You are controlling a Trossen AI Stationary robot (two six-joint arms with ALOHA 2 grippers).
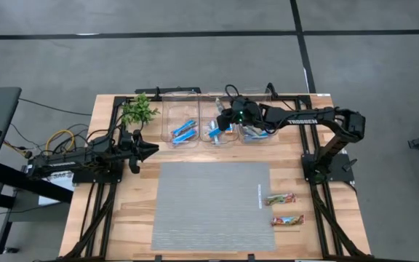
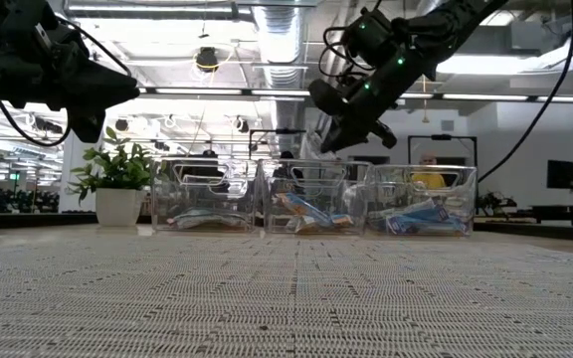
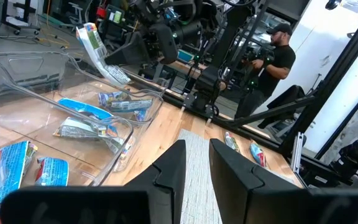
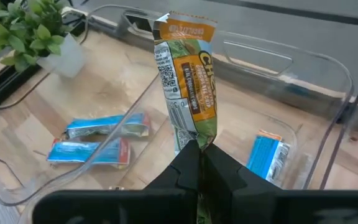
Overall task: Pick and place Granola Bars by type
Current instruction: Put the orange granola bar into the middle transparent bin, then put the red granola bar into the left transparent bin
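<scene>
I see the right gripper (image 4: 199, 149) clamped on an orange bar (image 4: 188, 81) above the middle bin (image 1: 217, 131). Left gripper (image 3: 196, 163) narrowly open, left of the bins.

Robotics lab / open industrial workspace: wooden bench (image 1: 122, 211) on a black metal frame (image 1: 89, 211), two dark arms bolted to it, loose cables (image 1: 60, 138) at one side, grey floor (image 1: 195, 65) w/ dark tape lines. Low view shows exposed ceiling ducts (image 2: 286, 25), strip lights (image 2: 525, 96) and monitors (image 2: 562, 174) beyond the bench; left wrist view shows more rigs and equipment in the bkgd, plus a person (image 3: 277, 56) in cap and dark shirt standing among them. A small potted plant (image 2: 117, 184) and clear plastic bins (image 2: 311, 199) on the bench look like test props, not home or shop fittings.
</scene>
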